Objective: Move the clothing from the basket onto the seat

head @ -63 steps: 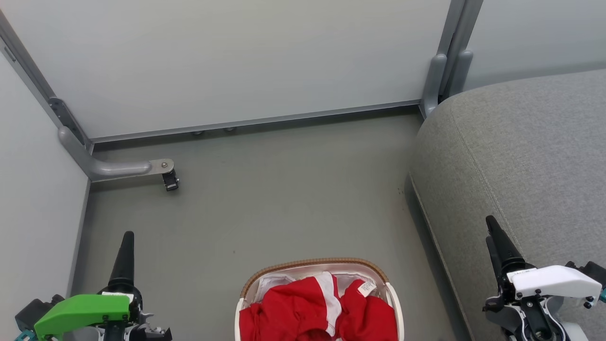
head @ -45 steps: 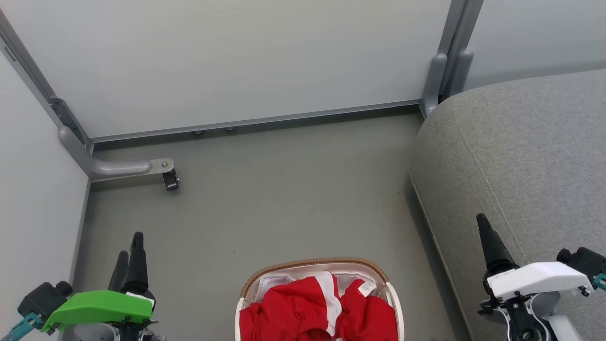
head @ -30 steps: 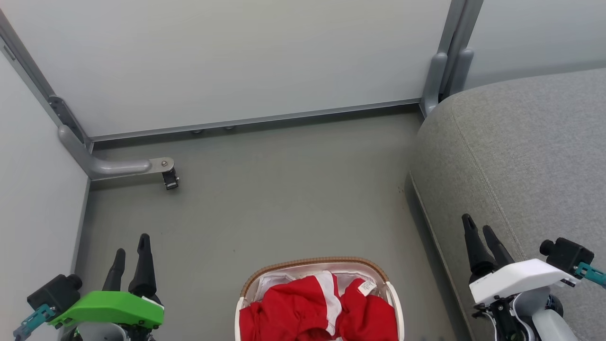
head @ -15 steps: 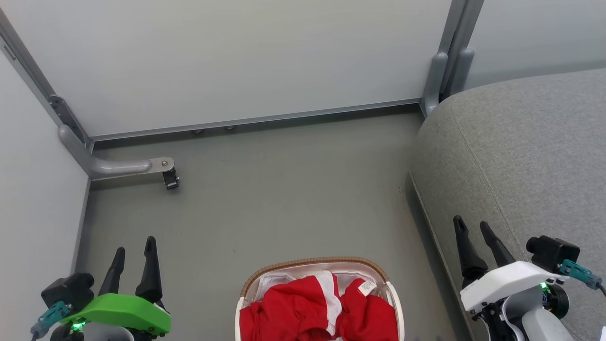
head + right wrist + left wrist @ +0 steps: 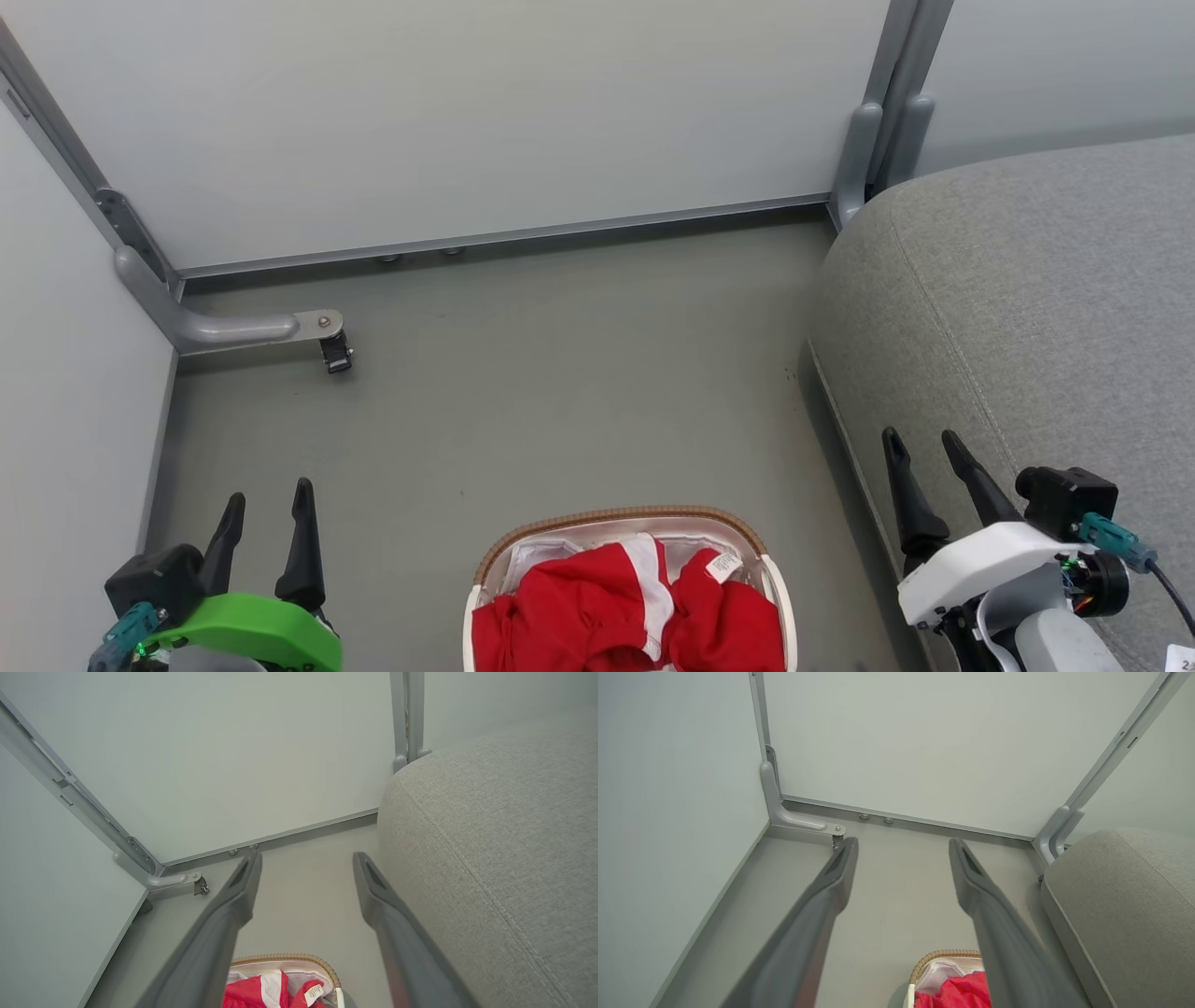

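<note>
Over the last 2 seconds both wrists have rolled. The left gripper [image 5: 267, 493], at 7 o'clock in the head view, showed 1 finger edge-on and now shows 2 side by side. The right gripper [image 5: 920, 436], at 4 o'clock, has done the same and has drifted a little towards 9 o'clock, still over the cushion but nearer the basket. Both stand spread wide and hold nothing, as each wrist view confirms. Nothing else has moved. I read this as the arms squaring up for a first reach, with no garment lifted yet.

Pale grey wall panels [image 5: 467, 121] in metal frames close the room from 9 to 1 o'clock. The seat [image 5: 1027, 308], a big grey woven cushion with a stitched seam, fills 2 to 4 o'clock and lies bare. The dull grey floor [image 5: 560, 373] runs between them. The basket [image 5: 616, 516] sits on the floor at 6 o'clock, just beside the seat's edge, cut off by the frame. The clothing [image 5: 597, 607] is heaped inside it, red with a white panel. A small white label [image 5: 721, 565] shows at the heap's 2 o'clock side. A metal foot bracket [image 5: 252, 329] juts from the corner at 9 o'clock.
</note>
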{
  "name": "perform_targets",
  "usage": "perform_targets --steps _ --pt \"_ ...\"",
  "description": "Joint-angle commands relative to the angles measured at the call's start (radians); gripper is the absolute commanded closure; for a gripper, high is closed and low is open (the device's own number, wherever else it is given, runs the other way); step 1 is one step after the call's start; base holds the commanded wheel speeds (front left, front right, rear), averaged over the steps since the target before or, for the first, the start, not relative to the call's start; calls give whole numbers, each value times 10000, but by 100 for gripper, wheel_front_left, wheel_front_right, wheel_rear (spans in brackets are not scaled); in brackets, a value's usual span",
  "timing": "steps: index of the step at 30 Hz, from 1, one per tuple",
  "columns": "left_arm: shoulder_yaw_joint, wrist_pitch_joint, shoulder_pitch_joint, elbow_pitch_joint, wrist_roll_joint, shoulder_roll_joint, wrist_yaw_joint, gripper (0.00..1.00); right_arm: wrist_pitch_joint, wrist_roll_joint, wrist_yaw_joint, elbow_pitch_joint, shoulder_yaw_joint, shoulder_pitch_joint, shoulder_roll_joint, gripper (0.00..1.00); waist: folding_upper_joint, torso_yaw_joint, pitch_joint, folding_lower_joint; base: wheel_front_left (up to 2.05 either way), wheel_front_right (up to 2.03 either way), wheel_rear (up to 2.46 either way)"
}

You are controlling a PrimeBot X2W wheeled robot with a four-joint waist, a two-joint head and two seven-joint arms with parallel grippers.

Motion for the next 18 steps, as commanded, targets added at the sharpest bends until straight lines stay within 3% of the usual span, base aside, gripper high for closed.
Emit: perform_targets --steps 1,18 --pt "3 -109 71 -60 284 103 -21 0 -99 -300 2 -50 26 -63 -60 0 0 0 0 0 0 0 0" --pt "162 -485 227 86 1699 1 -36 0 -492 -1882 3 12 -113 72 68 0 0 -13 -12 0 0 0 0"
